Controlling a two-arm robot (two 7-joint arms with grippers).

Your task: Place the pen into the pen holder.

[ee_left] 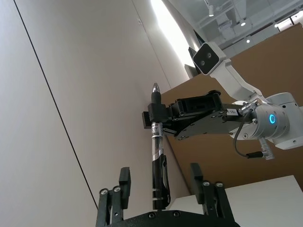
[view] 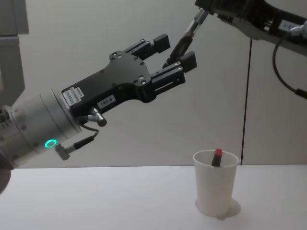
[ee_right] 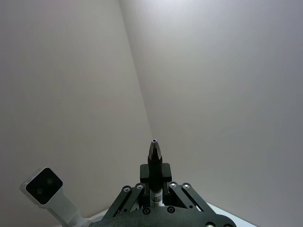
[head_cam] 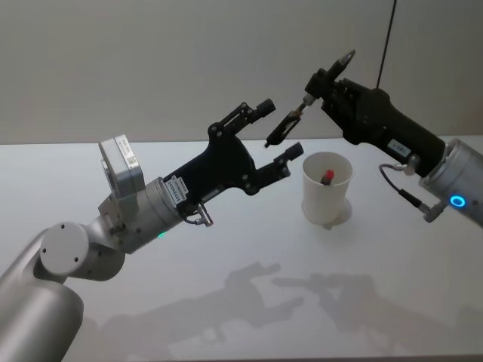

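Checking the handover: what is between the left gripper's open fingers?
The pen's lower end, held higher up by the right gripper. In the left wrist view, the left gripper's fingers stand apart on either side, not touching it.

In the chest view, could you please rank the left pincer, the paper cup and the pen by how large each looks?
1. Left pincer, open and close to the camera, so its size is exaggerated.
2. Paper cup on the table.
3. Pen, shut in the right pincer, partly hidden, so its rank is unsure.
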